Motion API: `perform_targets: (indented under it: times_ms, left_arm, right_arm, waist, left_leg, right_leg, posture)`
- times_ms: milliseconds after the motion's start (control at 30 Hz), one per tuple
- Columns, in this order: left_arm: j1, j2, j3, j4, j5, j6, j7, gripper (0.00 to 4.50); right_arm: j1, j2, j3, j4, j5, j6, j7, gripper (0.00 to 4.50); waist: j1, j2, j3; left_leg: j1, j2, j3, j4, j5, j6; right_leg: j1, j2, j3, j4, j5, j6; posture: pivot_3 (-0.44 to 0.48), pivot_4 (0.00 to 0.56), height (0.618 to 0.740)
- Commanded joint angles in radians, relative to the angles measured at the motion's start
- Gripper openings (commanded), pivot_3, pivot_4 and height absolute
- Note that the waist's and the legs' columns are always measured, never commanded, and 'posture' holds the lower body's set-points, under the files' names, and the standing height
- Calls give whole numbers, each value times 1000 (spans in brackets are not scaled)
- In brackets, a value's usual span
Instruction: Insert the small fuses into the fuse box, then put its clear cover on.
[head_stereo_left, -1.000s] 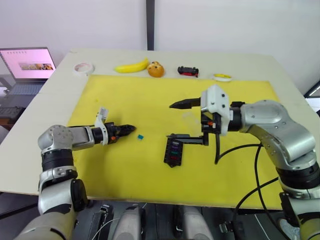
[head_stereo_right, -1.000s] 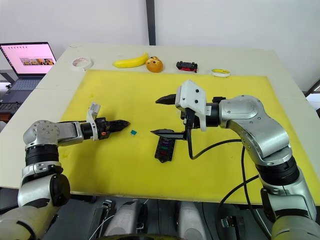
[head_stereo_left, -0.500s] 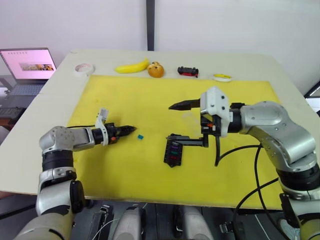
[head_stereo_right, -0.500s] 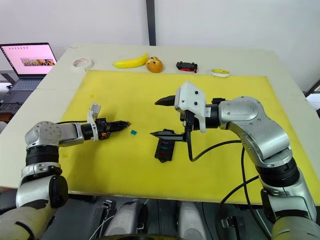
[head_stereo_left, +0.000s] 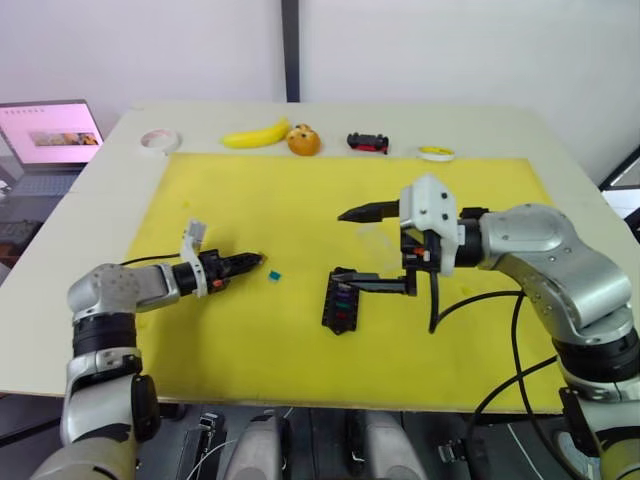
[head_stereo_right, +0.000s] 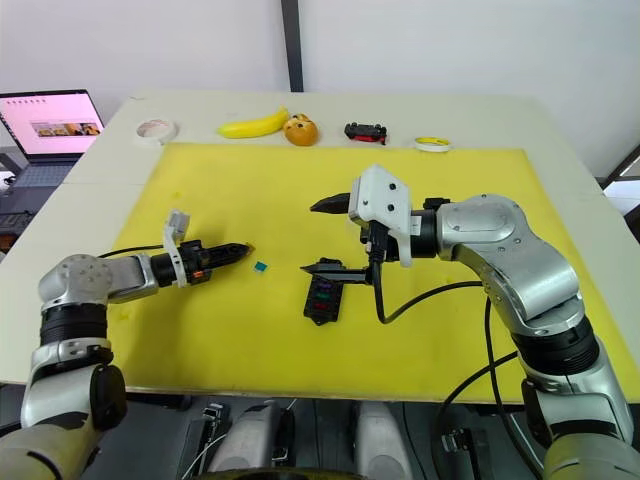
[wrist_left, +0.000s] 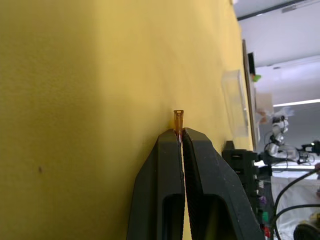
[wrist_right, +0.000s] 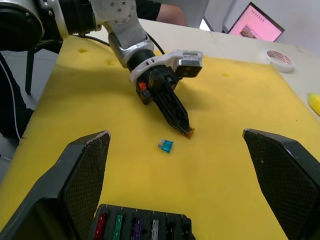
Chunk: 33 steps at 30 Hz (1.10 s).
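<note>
No word, number or brand can be read anywhere; the laptop (head_stereo_right: 45, 125) at about ten o'clock on the counter (head_stereo_right: 480, 115) shows a pink page whose lettering is too small to read.

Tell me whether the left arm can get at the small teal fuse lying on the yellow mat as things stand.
Probably not yet: the small teal fuse lies unobstructed on the yellow mat just past the left gripper, but that gripper is shut on a tiny brown translucent fuse, so it must place that first.
</note>
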Motion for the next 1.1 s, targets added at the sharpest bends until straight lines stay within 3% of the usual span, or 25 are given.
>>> perform_targets:
  times_ms: [33,233,367,500,767,967,1100]
  left_arm:
    - [75,104,82,-133,-74,18,-72,38]
    - [273,251,331,-367,-301,198,-118,38]
    - [312,276,455,-472,-447,242,-83,38]
    - [297,266,479,-579,-640,175,10,38]
    - [195,223,250,-710,-887,-96,192,38]
    - [48,147,54,-705,-883,-234,202,38]
    - [-49,62,-82,-671,-780,-293,141,38]
  right_arm:
    - [-10,-6,-18,-29,14,-5,-1,4500]
    - [10,22,-50,-17,85,21,-10,4500]
    - [-5,31,-62,13,117,29,-7,4500]
    - [-32,64,-126,46,215,82,-42,4500]
    - [-90,206,-330,84,683,333,-366,4500]
    - [-80,284,-347,79,906,335,-600,4500]
    - [-72,355,-301,64,925,291,-700,4500]
  waist:
    - [-10,-1,1]
    - [-2,-2,1]
    - [21,-2,1]
    - [28,-2,1]
    - [24,-2,1]
    - [21,-2,2]
    - [22,-2,2]
  left_leg:
    - [0,1,0,-1,0,0]
    - [-1,1,0,-3,0,0]
    - [-2,0,0,-3,0,-1]
    - [-2,-3,0,-2,0,-1]
    - [-4,-5,0,-3,0,-2]
    - [-4,-5,2,-3,0,-1]
    - [-4,-5,2,-2,0,0]
  right_leg:
    - [-1,1,0,0,0,0]
    - [-4,-1,0,0,-1,-2]
    - [-3,-5,0,-2,-3,-6]
    - [-2,-9,0,-3,-4,-7]
    - [-3,-11,0,-3,-3,-7]
    - [-3,-10,0,-3,-3,-7]
    - [-2,-7,0,-3,-3,-6]
  posture:
    - [0,150,737]
    - [0,150,737]
    - [0,150,737]
    - [0,150,737]
    - [0,150,737]
    - [0,150,737]
    - [0,150,737]
